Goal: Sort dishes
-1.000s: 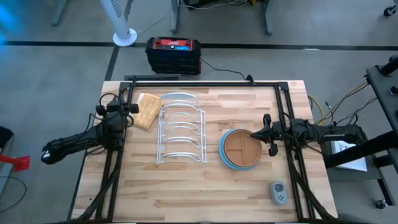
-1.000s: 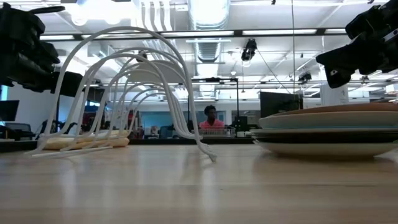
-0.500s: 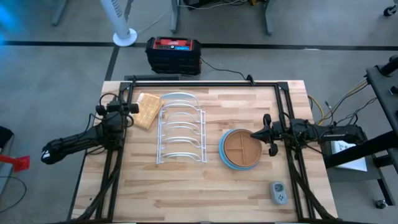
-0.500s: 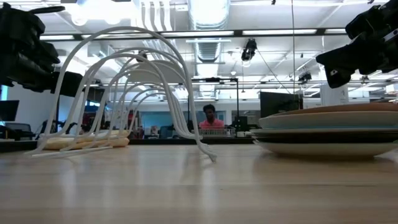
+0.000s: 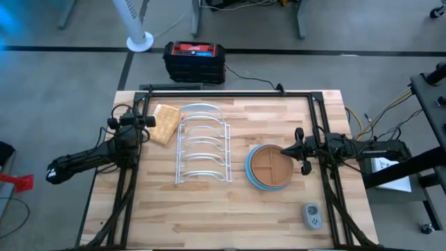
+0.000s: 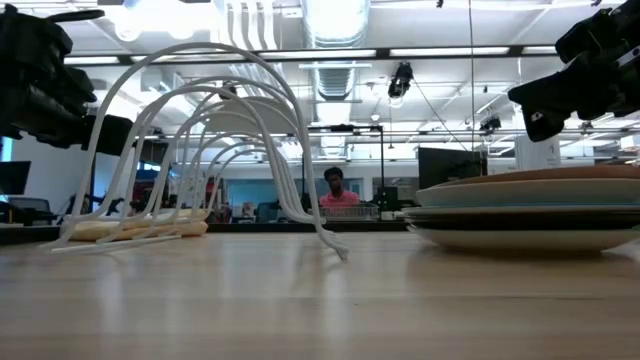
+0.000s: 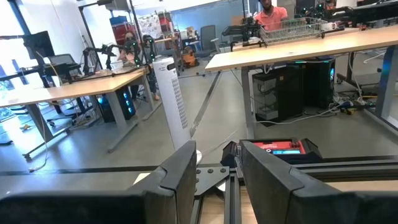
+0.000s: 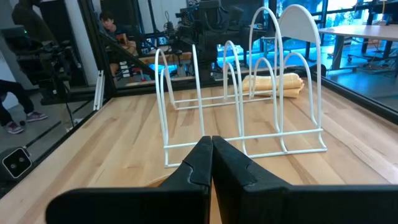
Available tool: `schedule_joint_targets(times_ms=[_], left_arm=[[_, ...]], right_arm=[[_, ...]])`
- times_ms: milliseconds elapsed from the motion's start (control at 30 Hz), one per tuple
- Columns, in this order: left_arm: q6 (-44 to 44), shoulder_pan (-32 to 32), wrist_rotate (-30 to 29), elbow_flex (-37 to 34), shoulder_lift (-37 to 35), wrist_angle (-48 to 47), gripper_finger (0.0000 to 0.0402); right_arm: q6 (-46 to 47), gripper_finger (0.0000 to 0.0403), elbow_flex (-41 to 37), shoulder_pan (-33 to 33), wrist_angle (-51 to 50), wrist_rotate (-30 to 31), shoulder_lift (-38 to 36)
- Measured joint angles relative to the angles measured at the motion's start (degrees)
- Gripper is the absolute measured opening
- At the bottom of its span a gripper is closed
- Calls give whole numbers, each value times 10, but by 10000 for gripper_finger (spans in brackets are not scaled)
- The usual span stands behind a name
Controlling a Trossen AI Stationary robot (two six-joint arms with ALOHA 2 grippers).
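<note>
My brown wooden plate (image 5: 270, 164) tops a light blue plate (image 5: 250, 172); white wire rack (image 5: 203, 143), tan waffle-textured block (image 5: 164, 124), pale wood-striped worktop (image 5: 230, 216).

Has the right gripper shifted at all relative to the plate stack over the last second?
No. The right gripper sits at the same spot over the plate stack's right rim, fingers shut.

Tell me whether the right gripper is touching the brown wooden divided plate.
Apart. Low view: the right gripper hangs above the brown wooden divided plate, room background visible between them.
</note>
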Motion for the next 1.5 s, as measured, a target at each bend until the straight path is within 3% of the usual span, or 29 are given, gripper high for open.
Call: schedule_joint_targets(times_ms=[1200,1400,1500], left_arm=[[0,0,0,0,0,0,116],[1,0,0,0,0,0,116],[0,-2,3,0,0,8,116]], right_arm=[[-43,0,0,0,18,14,0],[27,0,0,0,19,15,0],[11,0,0,0,19,15,0]])
